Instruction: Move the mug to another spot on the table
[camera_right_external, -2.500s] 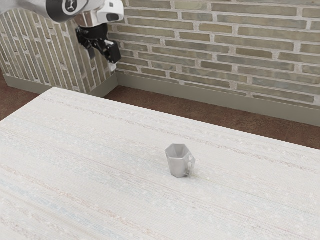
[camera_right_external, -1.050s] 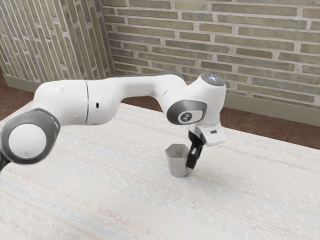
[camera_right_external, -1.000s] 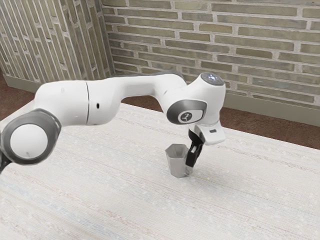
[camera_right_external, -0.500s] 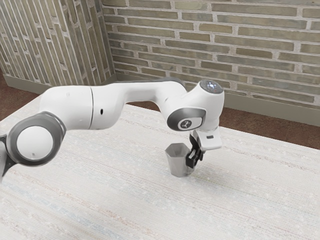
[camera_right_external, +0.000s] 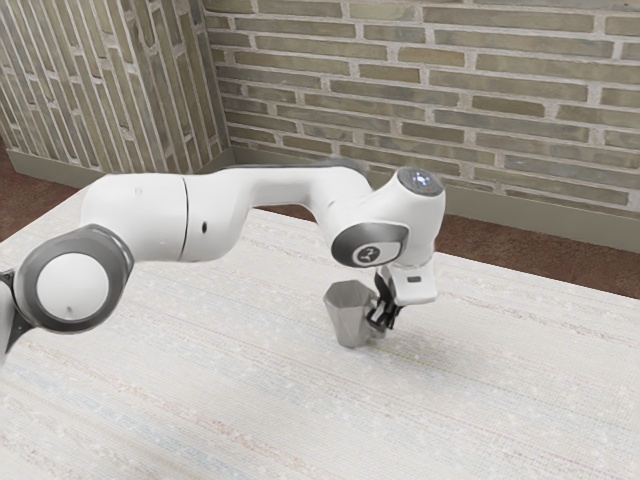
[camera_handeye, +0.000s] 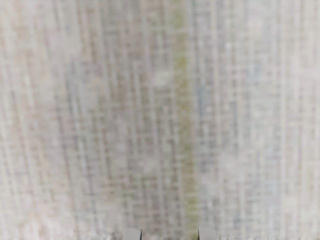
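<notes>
Open tabletop runs from the mug (camera_right_external: 348, 312) to the near edge of the table (camera_right_external: 500, 400) and toward the exterior view's right. The tilted mug, pinched by the gripper (camera_right_external: 381, 316), and the arm (camera_right_external: 230, 215) above the exterior view's left block passage. The brick wall (camera_right_external: 450, 90) stands beyond the far edge.

A pale, woven cloth surface (camera_handeye: 100, 110) spreads across the wrist view, its fine threads crossing each other. One faint greenish-yellow streak (camera_handeye: 184, 125) follows the weave. Two small grey blunt tips (camera_handeye: 132, 233) stand side by side, apart; they belong to the gripper's fingers.
</notes>
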